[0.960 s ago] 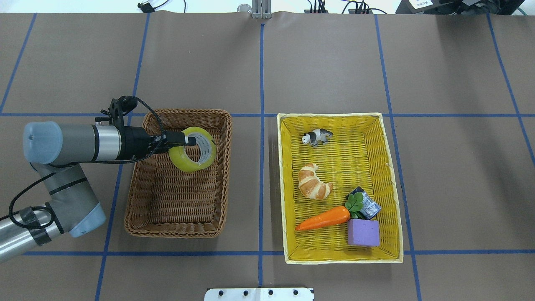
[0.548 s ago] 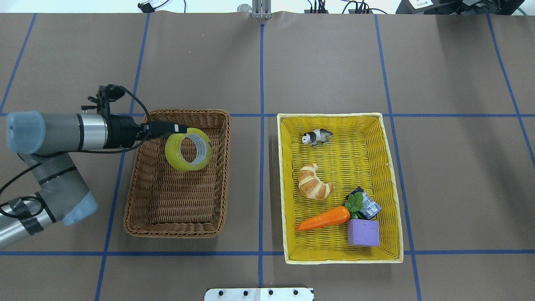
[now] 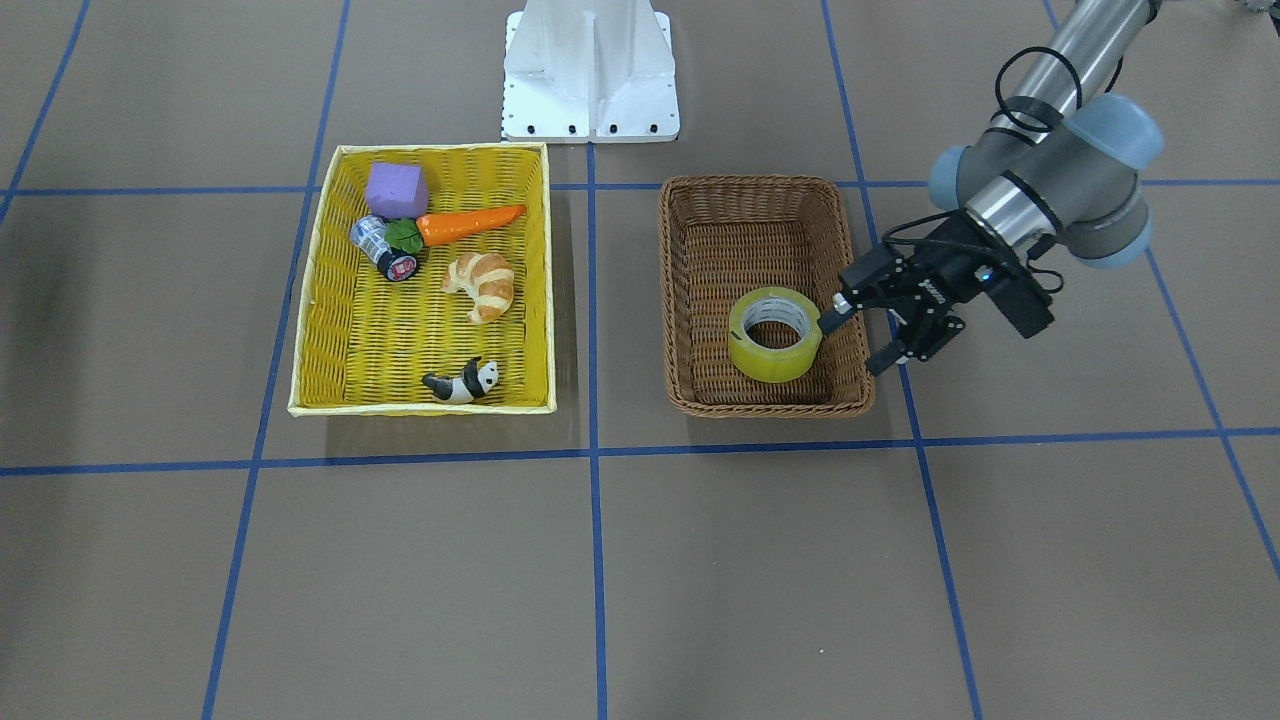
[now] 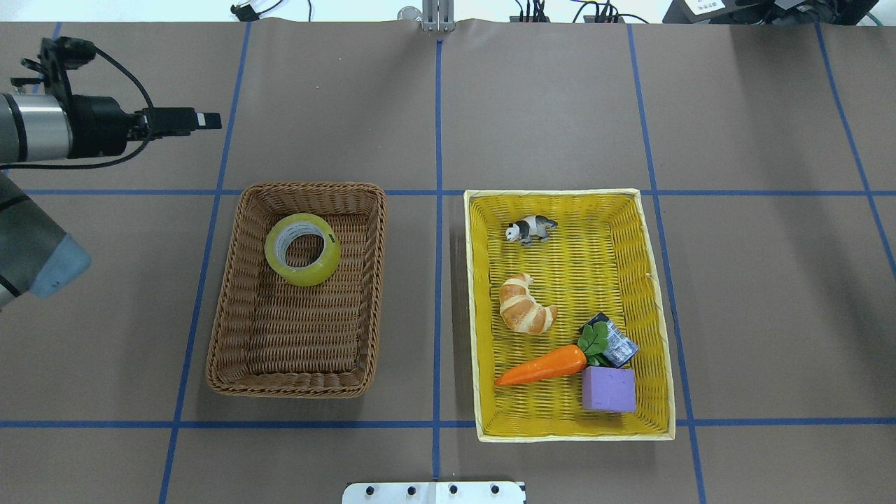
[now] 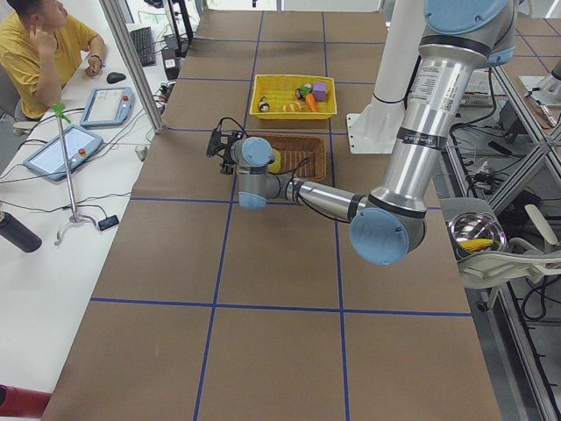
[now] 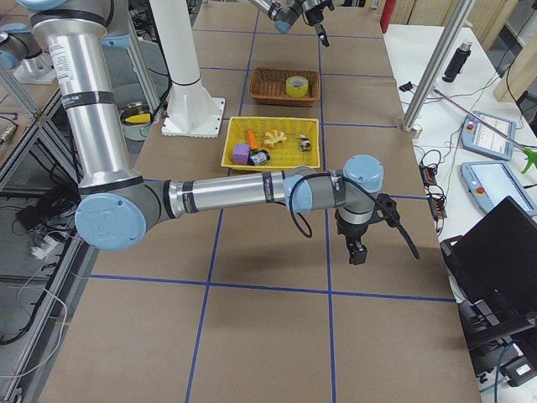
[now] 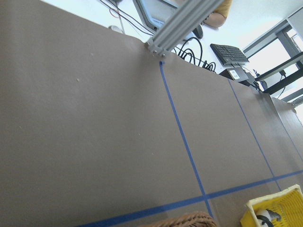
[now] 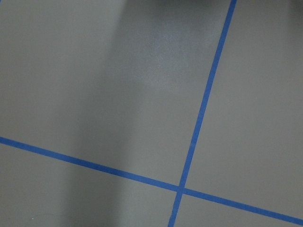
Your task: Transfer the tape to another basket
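The yellow-green tape [image 4: 304, 275] lies flat in the far part of the brown wicker basket [image 4: 294, 381]. It also shows in the front view [image 3: 772, 360], inside the basket [image 3: 750, 185]. My left gripper [image 3: 858, 335] is open and empty, raised beside the basket's left side and apart from the tape. In the overhead view the left gripper [image 4: 199, 120] shows edge-on, clear of the basket. My right gripper [image 6: 357, 252] hangs over bare table near the far right and shows only in the exterior right view, so I cannot tell if it is open or shut.
The yellow basket [image 4: 647, 294] stands right of the brown one, holding a toy panda [image 4: 530, 228], a croissant [image 4: 525, 305], a carrot [image 4: 542, 366], a purple block [image 4: 608, 389] and a small can [image 4: 616, 344]. The robot's white base [image 3: 590, 70] is at the near edge.
The left gripper has let go of the tape, which now lies flat in the brown basket. The gripper has pulled back to the left and away from the basket.
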Controlling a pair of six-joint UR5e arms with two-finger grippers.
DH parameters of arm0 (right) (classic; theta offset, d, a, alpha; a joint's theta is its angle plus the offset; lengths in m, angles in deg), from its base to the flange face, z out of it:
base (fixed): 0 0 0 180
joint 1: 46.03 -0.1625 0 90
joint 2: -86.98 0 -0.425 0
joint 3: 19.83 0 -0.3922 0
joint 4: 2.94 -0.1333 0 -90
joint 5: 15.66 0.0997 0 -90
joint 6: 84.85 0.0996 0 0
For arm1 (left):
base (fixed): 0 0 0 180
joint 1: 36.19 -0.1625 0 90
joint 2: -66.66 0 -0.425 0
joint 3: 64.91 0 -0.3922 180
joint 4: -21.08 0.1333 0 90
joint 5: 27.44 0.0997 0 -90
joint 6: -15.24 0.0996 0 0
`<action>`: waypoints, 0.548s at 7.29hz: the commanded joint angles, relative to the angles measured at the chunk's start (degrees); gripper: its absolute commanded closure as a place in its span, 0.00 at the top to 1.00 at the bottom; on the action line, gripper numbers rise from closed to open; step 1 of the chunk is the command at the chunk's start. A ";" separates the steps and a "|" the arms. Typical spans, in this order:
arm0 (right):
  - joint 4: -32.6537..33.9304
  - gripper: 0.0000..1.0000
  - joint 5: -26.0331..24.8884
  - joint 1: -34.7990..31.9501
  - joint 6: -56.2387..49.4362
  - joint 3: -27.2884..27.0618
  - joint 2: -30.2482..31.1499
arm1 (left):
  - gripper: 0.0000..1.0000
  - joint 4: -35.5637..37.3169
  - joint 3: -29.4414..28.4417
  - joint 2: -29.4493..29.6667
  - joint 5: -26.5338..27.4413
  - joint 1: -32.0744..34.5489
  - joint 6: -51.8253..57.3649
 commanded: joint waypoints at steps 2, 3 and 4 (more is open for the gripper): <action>-0.47 1.00 -0.01 -2.95 -0.26 -0.55 5.87 | 0.99 26.01 -0.03 -1.88 -10.87 16.50 33.88; -0.47 1.00 -0.10 -2.95 -0.35 -0.46 6.15 | 0.99 39.78 0.06 -2.32 -11.06 20.81 49.51; -0.47 1.00 -0.10 -2.95 -0.26 -0.46 6.24 | 1.00 51.23 -0.21 -2.32 -10.37 24.51 64.55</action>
